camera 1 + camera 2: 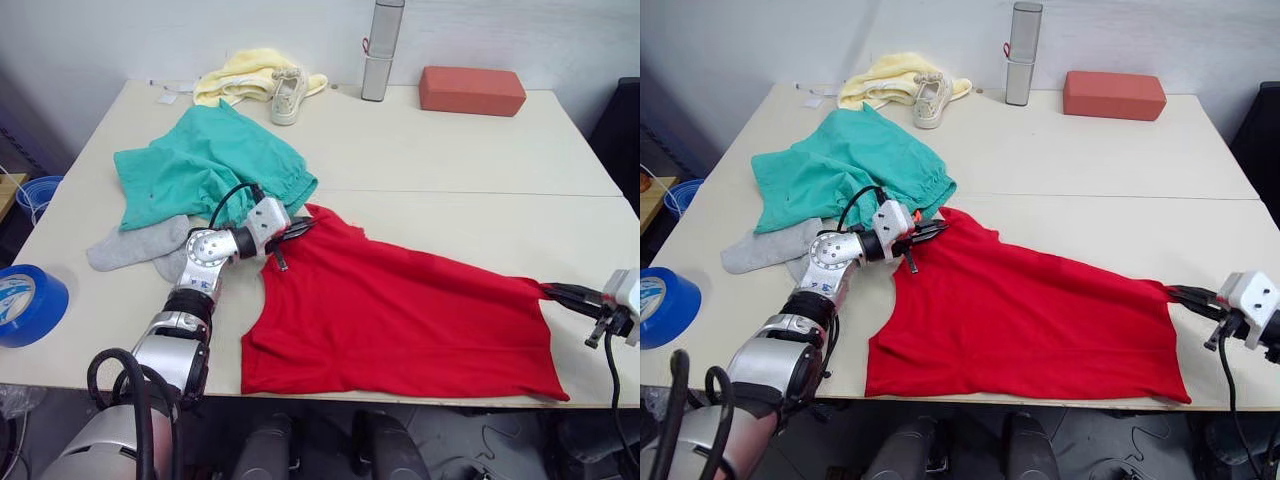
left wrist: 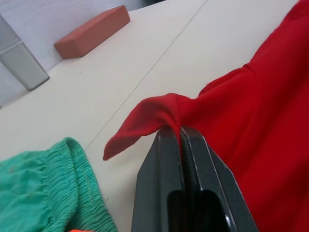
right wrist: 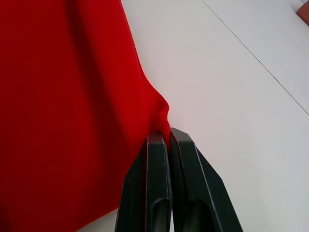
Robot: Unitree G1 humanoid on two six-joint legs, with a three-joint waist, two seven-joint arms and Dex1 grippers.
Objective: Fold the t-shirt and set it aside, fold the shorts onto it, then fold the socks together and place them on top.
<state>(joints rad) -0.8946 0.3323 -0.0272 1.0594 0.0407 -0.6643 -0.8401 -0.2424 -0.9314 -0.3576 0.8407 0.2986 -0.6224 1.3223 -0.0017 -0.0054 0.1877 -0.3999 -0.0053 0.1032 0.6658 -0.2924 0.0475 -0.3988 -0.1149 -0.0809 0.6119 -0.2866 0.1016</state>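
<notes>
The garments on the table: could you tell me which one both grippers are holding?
The red t-shirt, pinched at opposite corners; the teal shorts and grey socks lie untouched.

The t-shirt [image 1: 400, 320] lies at the counter's [image 1: 450, 150] front; the shorts [image 1: 205, 165] lie behind-left of it, with the socks [image 1: 135, 245] just left.

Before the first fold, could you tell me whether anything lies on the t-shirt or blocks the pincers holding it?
Nothing visible does: the left pincer and right pincer each pinch a corner of the t-shirt; the shorts lie just beside it.
</notes>
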